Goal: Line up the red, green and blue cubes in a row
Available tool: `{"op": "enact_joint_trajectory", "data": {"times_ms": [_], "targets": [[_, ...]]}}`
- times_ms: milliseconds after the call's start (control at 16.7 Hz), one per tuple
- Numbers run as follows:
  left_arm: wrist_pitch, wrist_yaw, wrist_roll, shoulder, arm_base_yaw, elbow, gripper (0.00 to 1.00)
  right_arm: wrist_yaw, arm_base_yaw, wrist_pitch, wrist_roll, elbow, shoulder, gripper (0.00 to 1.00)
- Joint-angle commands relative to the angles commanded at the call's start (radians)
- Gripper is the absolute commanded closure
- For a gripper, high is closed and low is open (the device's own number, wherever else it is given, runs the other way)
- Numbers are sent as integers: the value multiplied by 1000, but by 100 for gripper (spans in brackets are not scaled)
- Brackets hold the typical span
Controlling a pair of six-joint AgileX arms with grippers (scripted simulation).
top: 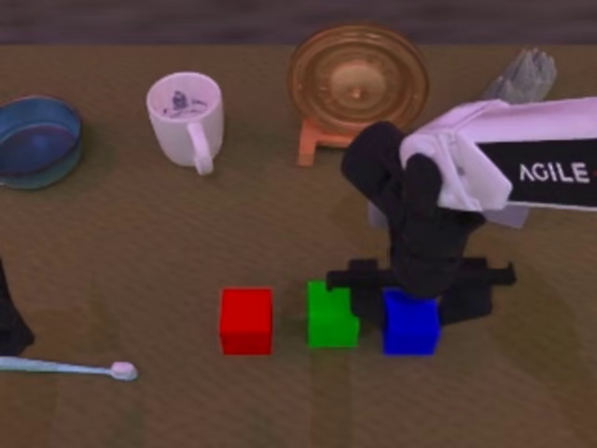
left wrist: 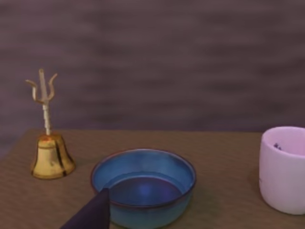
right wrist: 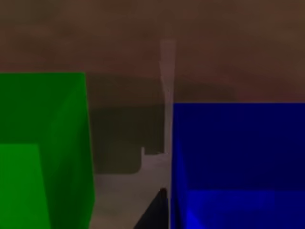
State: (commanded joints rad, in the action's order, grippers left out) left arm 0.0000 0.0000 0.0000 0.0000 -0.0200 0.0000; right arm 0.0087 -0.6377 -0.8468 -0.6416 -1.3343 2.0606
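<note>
While the right arm is reaching in from the top view's right side, its right gripper (top: pixel 410 297) is hanging low over the blue cube (top: pixel 410 322), which is sitting at the right end of a row on the counter (top: pixel 140 252). To the blue cube's left, just beside it with a narrow gap showing, the green cube (top: pixel 331 315) is resting, and farther left, with a wider gap, the red cube (top: pixel 246 320) is lying on about the same line. From the right wrist view the green cube (right wrist: pixel 43 152) and the blue cube (right wrist: pixel 238 167) are filling the two sides of the picture with a strip of counter between them, and a dark fingertip (right wrist: pixel 155 214) is showing right against the blue cube's near edge; whether the jaws are spread or pinching the cube, I cannot tell. Behind the row, a white mug (top: pixel 187 117), a copper-coloured round plate on an orange stand (top: pixel 357 79) and a blue bowl (top: pixel 37 140) are standing near the far edge, and a pale toothbrush (top: pixel 70 369) is lying at the front left. At the top view's left edge the left arm is sitting parked, its wrist view looking over the blue bowl (left wrist: pixel 143 183), a small brass bell (left wrist: pixel 51 155) and the mug (left wrist: pixel 283 169).
</note>
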Motion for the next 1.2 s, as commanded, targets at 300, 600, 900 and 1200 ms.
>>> {"op": "enact_joint_trajectory", "data": {"times_ms": [300,600,900,1200], "targets": [[0,0,0,0,0,0,0,0,0,0,0,0,0,0],[0,0,0,0,0,0,0,0,0,0,0,0,0,0],[0,0,0,0,0,0,0,0,2,-76,-6,-52,-25,0],[0,0,0,0,0,0,0,-1,-8,-244,1,-153,-89,0]]}}
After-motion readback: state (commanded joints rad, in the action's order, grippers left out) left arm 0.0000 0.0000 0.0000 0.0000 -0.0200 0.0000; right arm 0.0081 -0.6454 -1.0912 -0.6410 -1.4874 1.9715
